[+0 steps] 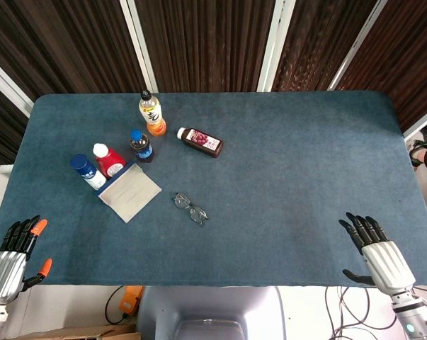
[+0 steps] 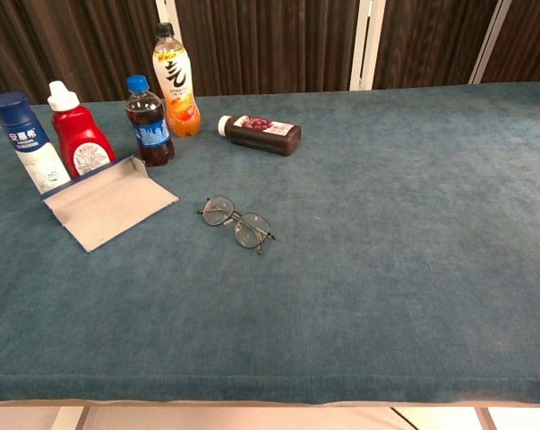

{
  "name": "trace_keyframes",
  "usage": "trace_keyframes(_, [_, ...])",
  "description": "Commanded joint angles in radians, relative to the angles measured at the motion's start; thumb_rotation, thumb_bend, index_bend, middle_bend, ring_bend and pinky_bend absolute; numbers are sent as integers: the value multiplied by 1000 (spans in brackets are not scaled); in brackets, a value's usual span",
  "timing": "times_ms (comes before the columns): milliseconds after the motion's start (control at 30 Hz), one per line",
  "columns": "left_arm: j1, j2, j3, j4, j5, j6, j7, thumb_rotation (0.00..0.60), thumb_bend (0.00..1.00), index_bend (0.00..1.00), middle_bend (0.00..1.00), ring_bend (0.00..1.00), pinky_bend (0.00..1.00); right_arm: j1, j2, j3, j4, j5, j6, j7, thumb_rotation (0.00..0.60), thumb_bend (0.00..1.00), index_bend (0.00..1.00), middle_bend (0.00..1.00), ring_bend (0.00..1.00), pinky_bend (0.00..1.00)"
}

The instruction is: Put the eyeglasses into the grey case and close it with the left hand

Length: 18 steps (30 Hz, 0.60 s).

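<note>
Thin-rimmed eyeglasses [image 1: 190, 208] [image 2: 237, 222] lie on the blue table cloth, a little left of centre. The grey case [image 1: 129, 191] [image 2: 107, 203] lies open and flat just left of them, in front of the bottles. My left hand [image 1: 11, 256] hovers at the table's near left corner, fingers spread, holding nothing. At the near right edge my right hand [image 1: 374, 251] also has its fingers apart and empty. Neither hand shows in the chest view.
Behind the case stand a blue-capped white bottle [image 2: 27, 142], a red bottle [image 2: 80, 141], a dark cola bottle [image 2: 149, 121] and an orange drink bottle [image 2: 177, 82]. A dark juice bottle [image 2: 262, 134] lies on its side beyond the glasses.
</note>
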Motion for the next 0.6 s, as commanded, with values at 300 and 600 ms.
trace_keyframes(300, [-22,-12,10,17,36,-18,-14,600,360,0,0,0,0,1,1,-3,-2,-1,-5,-4,600,252,0,0,0,0])
trace_keyframes(600, [-179,-89,-4,34,139,-157,-38,600,363,34,0,0,0,5,-2,2,0,6,-10,2,600,251,0,0,0,0])
